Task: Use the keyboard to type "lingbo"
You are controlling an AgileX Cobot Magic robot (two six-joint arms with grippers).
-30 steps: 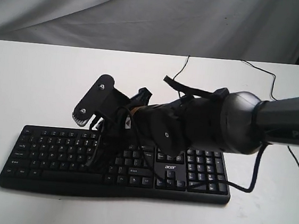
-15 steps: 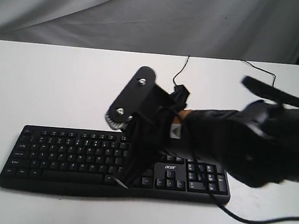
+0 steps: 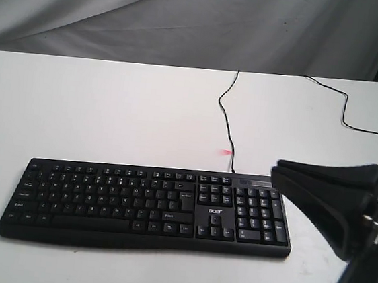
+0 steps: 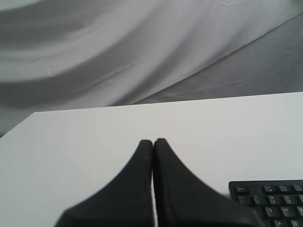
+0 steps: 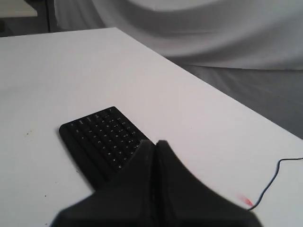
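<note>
Grey cloth [image 3: 188, 20] hangs behind a white desk [image 3: 78, 103], where the keyboard [image 3: 148, 208] lies flat near the front edge, its cable [image 3: 226, 125] trailing toward the back. We see the left end effector [image 4: 152, 141] near the Esc corner and the right end effector [image 5: 155, 142] off the number-pad end, each pinched fully together and holding nothing. We judge the risk to be a blunt tip landing across two neighbouring keys, or a slanted press nudging the keyboard sideways.
</note>
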